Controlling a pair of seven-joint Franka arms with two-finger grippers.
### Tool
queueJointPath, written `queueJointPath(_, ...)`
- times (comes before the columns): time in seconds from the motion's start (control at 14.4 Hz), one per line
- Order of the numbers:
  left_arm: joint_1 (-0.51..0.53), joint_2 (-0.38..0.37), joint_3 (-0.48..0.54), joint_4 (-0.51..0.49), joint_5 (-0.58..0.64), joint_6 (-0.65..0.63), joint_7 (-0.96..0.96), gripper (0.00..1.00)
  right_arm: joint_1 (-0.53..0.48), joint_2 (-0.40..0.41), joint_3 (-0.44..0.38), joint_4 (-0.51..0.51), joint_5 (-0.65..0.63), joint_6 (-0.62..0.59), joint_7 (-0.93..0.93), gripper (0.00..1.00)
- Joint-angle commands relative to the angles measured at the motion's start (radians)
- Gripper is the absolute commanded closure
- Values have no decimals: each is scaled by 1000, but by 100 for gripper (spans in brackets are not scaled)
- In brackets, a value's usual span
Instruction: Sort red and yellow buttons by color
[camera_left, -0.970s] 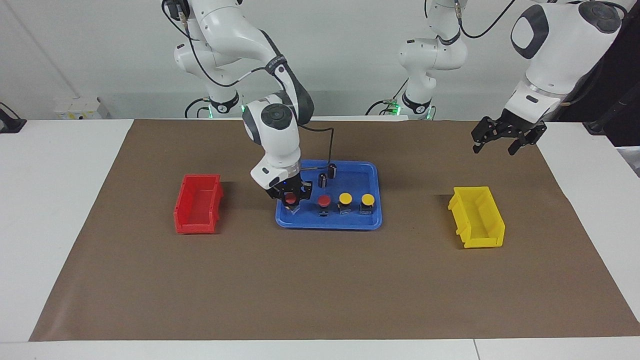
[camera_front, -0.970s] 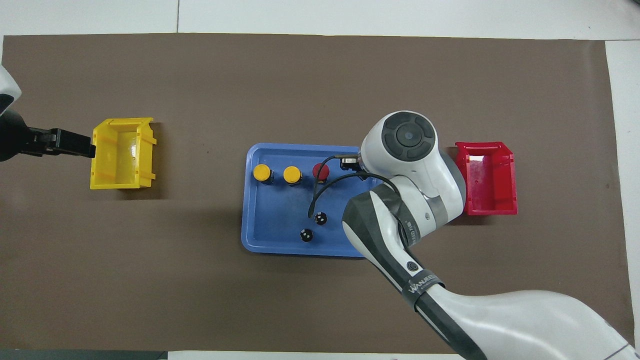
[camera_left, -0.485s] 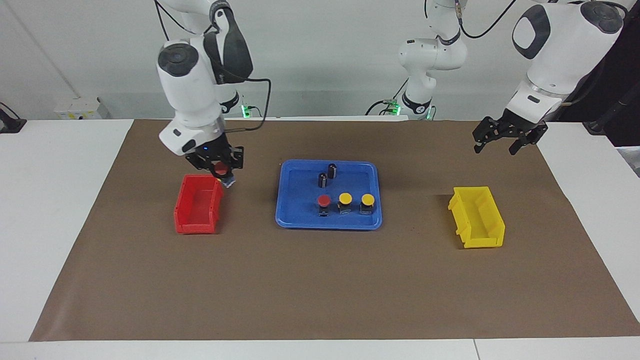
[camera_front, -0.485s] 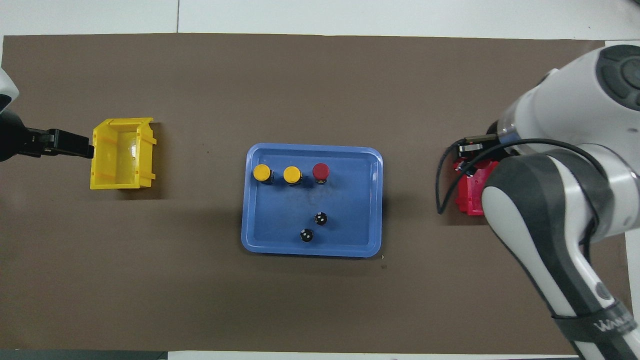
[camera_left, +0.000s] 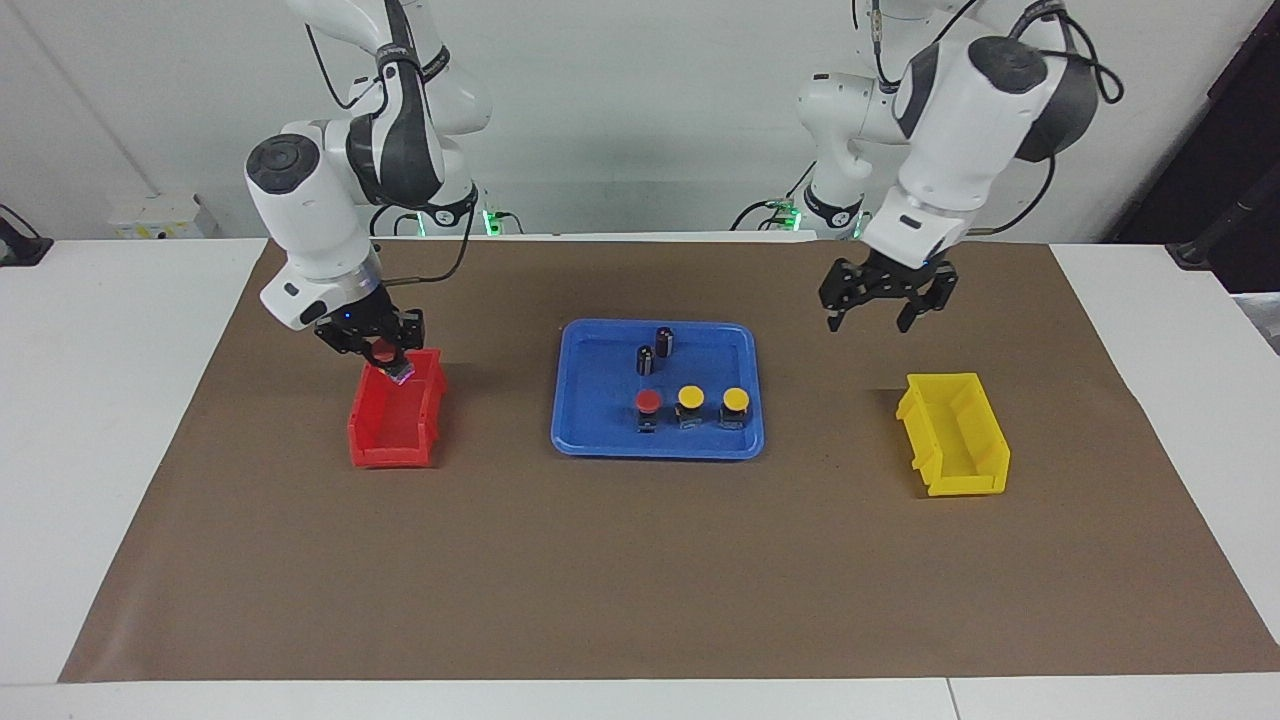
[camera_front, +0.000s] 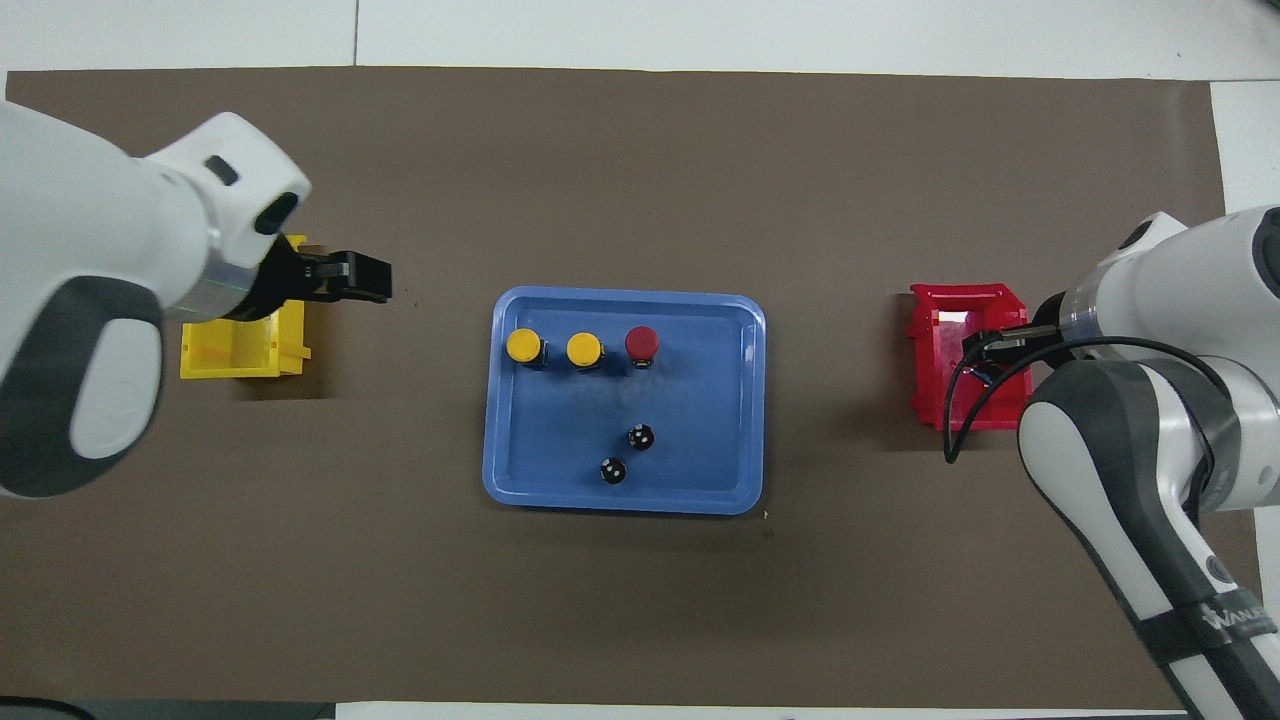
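Over red bin (camera_left: 396, 420), right gripper (camera_left: 385, 355) clamping red button (camera_left: 384, 352)

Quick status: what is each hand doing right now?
Right hand: closed on a red button, over the red bin.
Left hand: open, holding nothing, in the air.

Two yellow buttons (camera_front: 553, 347) and one red button (camera_front: 642, 342) in blue tray (camera_front: 745, 400).

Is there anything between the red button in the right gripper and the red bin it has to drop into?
Nothing visible. The right gripper holds the red button directly over the red bin, above the end nearer the robots. The bin's top is open and no other object sits under the button.
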Motion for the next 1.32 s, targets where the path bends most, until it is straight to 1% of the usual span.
queueJointPath(0.0,-64,124,15,2,16,132,-95,9,-34,-29,9,-125,4,133,-77,70)
queueJointPath(0.07,-78,150,15,-7,16,171,-123,12,-48,-23,9,-153,4,178,-97,70)
queueJointPath(0.21,-112,184,13,-43,16,229,-170,16,-53,6,9,-159,4,206,-95,70)
queueJointPath(0.35,-133,184,12,-103,16,286,-215,16,-50,11,9,-162,4,221,-92,70)
queueJointPath(0.49,-149,187,13,-125,16,312,-236,16,-51,6,9,-193,4,256,-92,68)
queueJointPath(0.9,-164,180,13,-154,16,294,-235,16,-48,-3,11,-237,6,307,-89,62)
queueJointPath(0.97,-164,178,13,-156,16,293,-235,16,-48,-3,11,-237,6,307,-89,60)
queueJointPath(1.04,-173,176,13,-157,16,286,-235,19,-45,-3,11,-237,4,309,-89,53)
queueJointPath(1.11,-179,175,13,-163,16,282,-233,22,-45,-3,11,-234,4,307,-89,42)
queueJointPath(1.18,-181,172,13,-171,16,283,-233,25,-44,0,11,-223,4,296,-92,41)
queueJointPath(1.25,-179,170,13,-170,16,282,-235,51,-45,5,11,-199,4,281,-95,41)
